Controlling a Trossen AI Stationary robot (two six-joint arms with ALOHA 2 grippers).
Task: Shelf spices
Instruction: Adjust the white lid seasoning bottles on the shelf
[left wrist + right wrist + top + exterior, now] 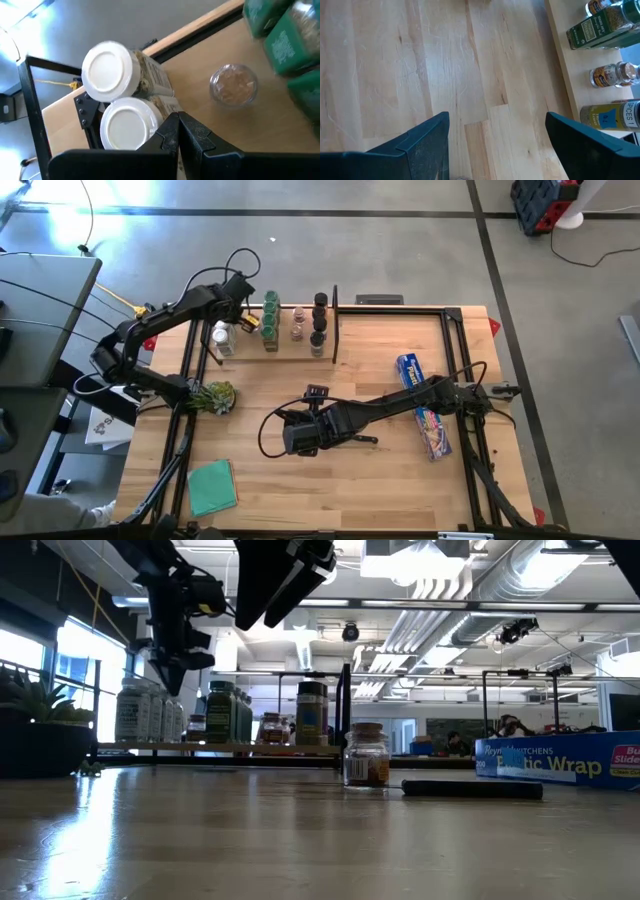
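Item: one small clear spice jar [366, 754] with a cork-coloured cap and brownish contents, standing upright on the counter [300, 490], apart from the shelf [290, 352] and just beside a dark-handled tool [470, 788]. The other spices [271, 320] are standing in a loose row on the shelf, between its black uprights.

Handling: rigid, probably glass, so likely breakable if tipped or dropped; light; the smooth round wall is liable to slip under a loose pinch. Best hold is across the body below the cap, fingers square to the wall, keeping it upright.

Right gripper [298, 442]: hovering over the mid-counter with fingers [420, 145] wide apart and holding nothing; the jar is appearing to sit directly beneath it, though the overhead view is hiding it.

Left gripper [243, 297]: hanging above the shelf's left end beside two white-capped jars [107, 67], fingers [167, 135] pressed together, empty.
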